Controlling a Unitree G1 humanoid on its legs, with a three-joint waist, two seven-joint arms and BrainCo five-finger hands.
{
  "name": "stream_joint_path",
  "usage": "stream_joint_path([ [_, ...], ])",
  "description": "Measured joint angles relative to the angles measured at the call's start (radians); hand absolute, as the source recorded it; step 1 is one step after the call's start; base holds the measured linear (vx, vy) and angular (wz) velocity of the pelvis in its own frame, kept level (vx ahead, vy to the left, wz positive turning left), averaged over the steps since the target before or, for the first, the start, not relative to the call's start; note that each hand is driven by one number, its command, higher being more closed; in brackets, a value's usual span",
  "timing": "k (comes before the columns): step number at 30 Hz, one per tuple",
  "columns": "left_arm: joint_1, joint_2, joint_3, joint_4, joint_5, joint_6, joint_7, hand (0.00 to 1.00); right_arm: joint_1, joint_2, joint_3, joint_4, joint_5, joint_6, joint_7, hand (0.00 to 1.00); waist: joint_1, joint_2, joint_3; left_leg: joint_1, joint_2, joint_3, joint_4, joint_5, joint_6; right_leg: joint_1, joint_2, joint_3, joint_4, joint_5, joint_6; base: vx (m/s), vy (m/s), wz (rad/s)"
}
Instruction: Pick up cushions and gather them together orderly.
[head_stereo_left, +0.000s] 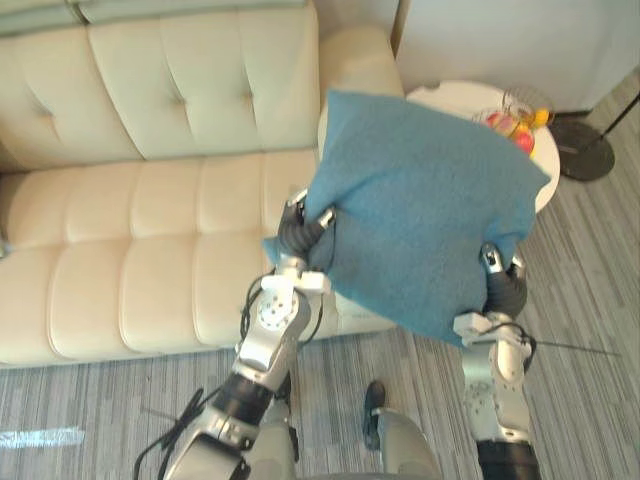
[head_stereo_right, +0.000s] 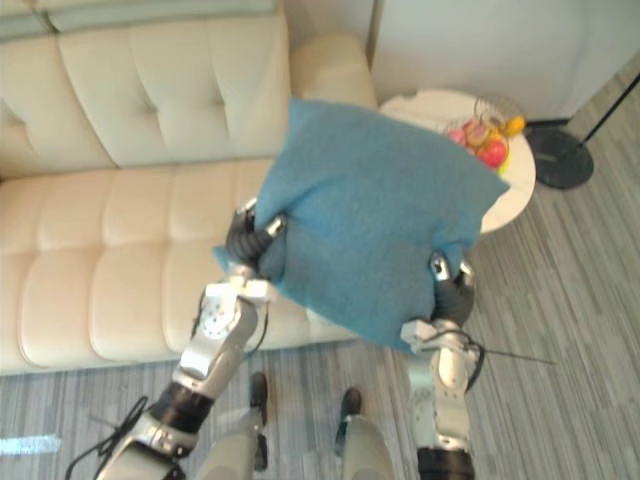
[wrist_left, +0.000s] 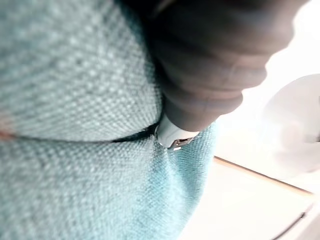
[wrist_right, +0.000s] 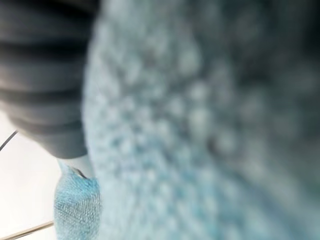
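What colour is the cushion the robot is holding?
The cushion is plain blue; best in left eye view.

Living room: cream sofa (head_stereo_left: 150, 240), side table (head_stereo_left: 455, 100)

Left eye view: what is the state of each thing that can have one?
Cushion: in the air, tilted, clamped from two sides.
Left hand: against the cushion's left edge.
Right hand: against its lower right corner.
Basket: upright on the table, with fruit inside.
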Motion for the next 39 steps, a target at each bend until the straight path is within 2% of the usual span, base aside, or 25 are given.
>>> stream_joint_path([
  [3, 0.091, 0.000, -0.001, -0.049, 0.004, -0.002, -0.018, 1.00, 0.062, 0.028, 0.008, -0.041, -0.055, 0.003, 0.014, 1.00, 0.002, 0.001, -0.028, 0.037, -0.008, 0.002, 0.000, -0.017, 0.002, 0.046, -0.005, 0.000, -0.019, -0.002, 0.003, 0.07, 0.039, 0.01],
  [4, 0.149, 0.000, -0.001, -0.077, 0.004, -0.005, -0.030, 1.00, 0.097, 0.035, 0.023, -0.060, -0.086, 0.004, 0.015, 1.00, 0.003, -0.002, -0.055, 0.054, -0.009, 0.007, 0.001, -0.034, 0.004, 0.065, -0.005, 0.004, -0.029, -0.003, 0.004, 0.06, 0.038, -0.05],
  [9, 0.295, 0.002, -0.005, -0.109, 0.000, -0.014, -0.047, 1.00, 0.173, 0.028, 0.062, -0.074, -0.159, 0.005, 0.015, 1.00, 0.007, 0.000, -0.125, 0.087, -0.010, 0.011, 0.013, -0.053, -0.003, 0.121, -0.001, 0.010, -0.058, -0.005, 0.008, 0.03, 0.010, -0.04],
  [13, 0.332, 0.003, -0.005, -0.102, -0.014, -0.015, -0.052, 1.00, 0.174, 0.019, 0.070, -0.063, -0.191, 0.007, 0.008, 1.00, 0.016, 0.003, -0.126, 0.081, -0.007, -0.008, 0.050, -0.057, 0.000, 0.134, 0.007, 0.030, -0.048, -0.007, 0.011, 0.01, -0.007, 0.12],
  [16, 0.335, 0.004, -0.008, -0.094, -0.015, -0.014, -0.062, 1.00, 0.171, -0.014, 0.078, -0.049, -0.226, 0.007, -0.018, 1.00, 0.013, 0.005, -0.121, 0.019, -0.021, -0.113, 0.100, -0.050, -0.010, 0.131, 0.013, 0.060, 0.008, -0.065, -0.002, -0.03, -0.015, 1.00],
  [18, 0.338, 0.005, -0.010, -0.096, -0.020, -0.015, -0.073, 1.00, 0.165, -0.047, 0.082, -0.050, -0.226, 0.007, -0.028, 1.00, 0.022, 0.023, -0.119, -0.056, -0.025, -0.220, 0.139, -0.051, -0.018, 0.100, 0.012, -0.030, 0.096, -0.122, -0.023, -0.12, -0.123, 1.26],
  [19, 0.338, 0.005, -0.010, -0.097, -0.026, -0.016, -0.074, 1.00, 0.162, -0.054, 0.082, -0.051, -0.227, 0.007, -0.030, 1.00, 0.028, 0.031, -0.120, -0.072, -0.020, -0.221, 0.138, -0.066, -0.010, 0.092, 0.014, -0.056, 0.108, -0.129, -0.029, -0.18, -0.162, 1.38],
  [20, 0.338, 0.005, -0.010, -0.097, -0.044, -0.016, -0.075, 1.00, 0.147, -0.053, 0.078, -0.052, -0.227, 0.008, -0.032, 1.00, 0.032, 0.037, -0.122, -0.116, 0.006, -0.137, 0.144, -0.120, 0.067, 0.080, 0.001, -0.128, 0.095, -0.130, -0.037, -0.19, -0.109, 1.37],
  [21, 0.337, 0.004, -0.011, -0.098, -0.059, -0.019, -0.079, 1.00, 0.125, -0.056, 0.072, -0.051, -0.227, 0.008, -0.036, 1.00, 0.037, 0.023, -0.110, -0.174, 0.044, 0.004, 0.252, -0.152, 0.093, 0.064, -0.032, -0.181, 0.089, -0.120, -0.054, -0.16, -0.077, 1.34],
  [22, 0.338, 0.007, -0.011, -0.097, -0.067, -0.020, -0.079, 1.00, 0.118, -0.057, 0.072, -0.051, -0.227, 0.010, -0.036, 1.00, 0.039, 0.025, -0.110, -0.197, 0.060, 0.058, 0.317, -0.163, 0.098, 0.062, -0.039, -0.197, 0.087, -0.115, -0.060, -0.10, -0.044, 1.12],
  [24, 0.344, 0.018, -0.011, -0.097, -0.095, -0.020, -0.082, 1.00, 0.114, -0.055, 0.075, -0.051, -0.227, 0.018, -0.036, 1.00, 0.039, 0.028, -0.111, -0.195, 0.130, 0.225, 0.513, -0.203, 0.106, 0.096, -0.065, -0.284, 0.064, -0.103, -0.067, -0.04, -0.078, 1.05],
  [25, 0.346, 0.019, -0.012, -0.096, -0.097, -0.020, -0.084, 1.00, 0.114, -0.055, 0.075, -0.051, -0.227, 0.018, -0.036, 1.00, 0.038, 0.030, -0.112, -0.185, 0.144, 0.247, 0.529, -0.214, 0.106, 0.106, -0.066, -0.302, 0.051, -0.098, -0.065, -0.01, -0.011, 0.99],
  [27, 0.346, 0.017, -0.017, -0.096, -0.112, -0.029, -0.097, 1.00, 0.098, -0.061, 0.068, -0.051, -0.227, 0.016, -0.039, 1.00, 0.026, 0.038, -0.120, -0.127, 0.208, 0.365, 0.501, -0.240, 0.075, 0.134, -0.059, -0.374, -0.018, -0.051, -0.056, 0.02, 0.075, 0.92],
  [28, 0.344, 0.017, -0.019, -0.093, -0.115, -0.031, -0.099, 1.00, 0.093, -0.063, 0.064, -0.050, -0.227, 0.016, -0.040, 1.00, 0.026, 0.042, -0.122, -0.119, 0.209, 0.372, 0.474, -0.238, 0.068, 0.132, -0.057, -0.380, -0.031, -0.040, -0.051, 0.04, 0.211, 0.74],
  [29, 0.332, 0.017, -0.028, -0.073, -0.115, -0.039, -0.107, 1.00, 0.080, -0.071, 0.049, -0.036, -0.228, 0.015, -0.040, 1.00, 0.026, 0.056, -0.130, -0.092, 0.202, 0.362, 0.396, -0.219, 0.019, 0.133, -0.054, -0.397, -0.056, -0.017, -0.026, 0.02, 0.163, 0.46],
  [30, 0.328, 0.017, -0.028, -0.063, -0.115, -0.040, -0.111, 1.00, 0.073, -0.071, 0.045, -0.025, -0.228, 0.016, -0.040, 1.00, 0.026, 0.062, -0.134, -0.089, 0.194, 0.355, 0.377, -0.220, -0.011, 0.134, -0.056, -0.397, -0.059, -0.012, -0.022, 0.05, 0.383, 0.64],
  [31, 0.306, 0.030, -0.030, -0.022, -0.116, -0.040, -0.117, 1.00, 0.054, -0.060, 0.038, 0.017, -0.228, 0.023, -0.044, 1.00, 0.027, 0.040, -0.125, -0.086, 0.158, 0.337, 0.365, -0.211, -0.022, 0.146, -0.081, -0.387, -0.072, 0.021, -0.010, 0.05, 0.363, 0.69],
  [32, 0.305, 0.049, -0.034, 0.003, -0.123, -0.038, -0.117, 1.00, 0.060, -0.041, 0.038, 0.038, -0.229, 0.033, -0.046, 1.00, 0.024, 0.017, -0.120, -0.086, 0.128, 0.321, 0.385, -0.224, -0.004, 0.169, -0.109, -0.366, -0.072, 0.042, 0.009, 0.07, 0.436, 0.73],
  [33, 0.305, 0.055, -0.035, 0.010, -0.123, -0.038, -0.117, 1.00, 0.062, -0.035, 0.038, 0.045, -0.229, 0.033, -0.046, 1.00, 0.023, 0.009, -0.116, -0.087, 0.121, 0.317, 0.401, -0.232, 0.004, 0.178, -0.118, -0.361, -0.065, 0.046, 0.014, 0.07, 0.353, 0.64],
  [34, 0.311, 0.070, -0.034, 0.028, -0.126, -0.033, -0.117, 1.00, 0.068, -0.019, 0.039, 0.054, -0.229, 0.044, -0.042, 1.00, 0.028, 0.002, -0.112, -0.090, 0.110, 0.304, 0.455, -0.278, 0.020, 0.181, -0.146, -0.345, -0.006, 0.054, 0.025, 0.08, 0.352, 0.33],
  [35, 0.318, 0.076, -0.034, 0.029, -0.131, -0.030, -0.117, 1.00, 0.071, -0.012, 0.039, 0.056, -0.229, 0.047, -0.036, 1.00, 0.035, 0.003, -0.111, -0.090, 0.107, 0.303, 0.474, -0.311, 0.031, 0.158, -0.165, -0.316, 0.059, 0.059, 0.019, 0.08, 0.411, 0.25],
  [36, 0.326, 0.087, -0.032, 0.029, -0.131, -0.029, -0.117, 1.00, 0.072, -0.004, 0.044, 0.066, -0.230, 0.047, -0.030, 1.00, 0.038, 0.002, -0.111, -0.087, 0.095, 0.296, 0.492, -0.351, 0.048, 0.092, -0.196, -0.240, 0.195, 0.085, -0.020, 0.07, 0.410, 0.13],
  [37, 0.330, 0.089, -0.030, 0.029, -0.131, -0.027, -0.117, 1.00, 0.074, -0.002, 0.045, 0.077, -0.230, 0.047, -0.027, 1.00, 0.030, 0.004, -0.107, -0.077, 0.078, 0.276, 0.489, -0.375, 0.057, 0.004, -0.198, -0.114, 0.334, 0.096, -0.071, 0.07, 0.311, 0.21],
  [38, 0.331, 0.090, -0.030, 0.029, -0.130, -0.025, -0.117, 1.00, 0.075, -0.001, 0.045, 0.085, -0.229, 0.047, -0.026, 1.00, 0.022, 0.005, -0.105, -0.069, 0.074, 0.266, 0.486, -0.387, 0.060, -0.025, -0.177, -0.044, 0.390, 0.064, -0.054, 0.11, 0.256, 0.50],
  [39, 0.332, 0.090, -0.031, 0.029, -0.128, -0.020, -0.117, 1.00, 0.088, 0.003, 0.045, 0.089, -0.228, 0.048, -0.026, 1.00, 0.010, 0.001, -0.094, -0.030, 0.049, 0.242, 0.451, -0.393, 0.067, -0.066, -0.105, 0.079, 0.457, -0.014, 0.010, 0.11, 0.152, 0.50],
])
